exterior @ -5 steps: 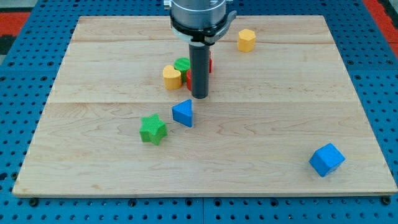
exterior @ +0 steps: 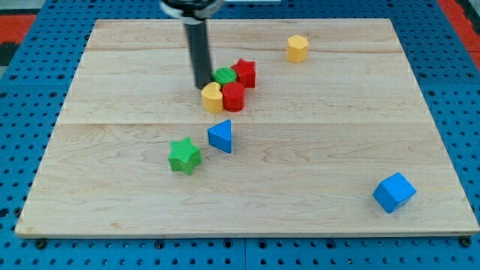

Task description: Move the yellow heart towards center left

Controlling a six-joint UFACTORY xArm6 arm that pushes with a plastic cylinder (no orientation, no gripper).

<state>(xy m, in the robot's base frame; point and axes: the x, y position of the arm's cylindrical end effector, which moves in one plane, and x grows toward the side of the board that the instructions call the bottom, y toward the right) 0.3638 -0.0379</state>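
Note:
The yellow heart lies a little above and left of the board's middle. It touches a red round block on its right. A green round block and a red star-like block sit just above them. My tip stands just above the yellow heart, at its upper left, and left of the green round block. The rod rises from there to the view's top.
A green star and a blue triangle lie below the cluster. A yellow hexagon is at the upper right. A blue cube is at the lower right. The wooden board sits on a blue pegboard.
My tip has moved from right of the cluster to its upper left. The yellow heart has shifted slightly right and down, against the red round block, which now shows fully.

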